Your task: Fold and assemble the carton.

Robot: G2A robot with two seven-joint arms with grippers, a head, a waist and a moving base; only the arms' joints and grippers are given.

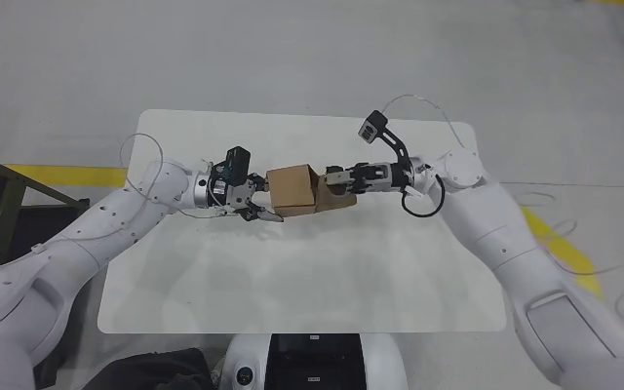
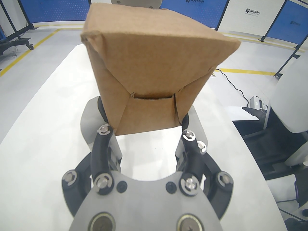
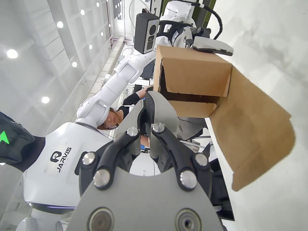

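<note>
- Cardboard carton [image 1: 292,190] sits over the table [image 1: 292,292], toward 12 o'clock of centre. My left gripper [image 1: 255,207] is at its 9, my right gripper [image 1: 336,180] at its 3, by the open end.
- Left wrist: fingers [image 2: 102,121] pinch the carton's near end, probably to brace it.
- Right wrist: fingers pressed together with nothing between, tip at the opening. The big flap [image 3: 252,131] is not yet folded.

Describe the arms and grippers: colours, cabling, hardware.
The left arm and right arm have white rounded shells, a thin pale cable loop and black camera near each wrist. The left gripper and right gripper: silver plates, black linkages, grey fingers.
</note>
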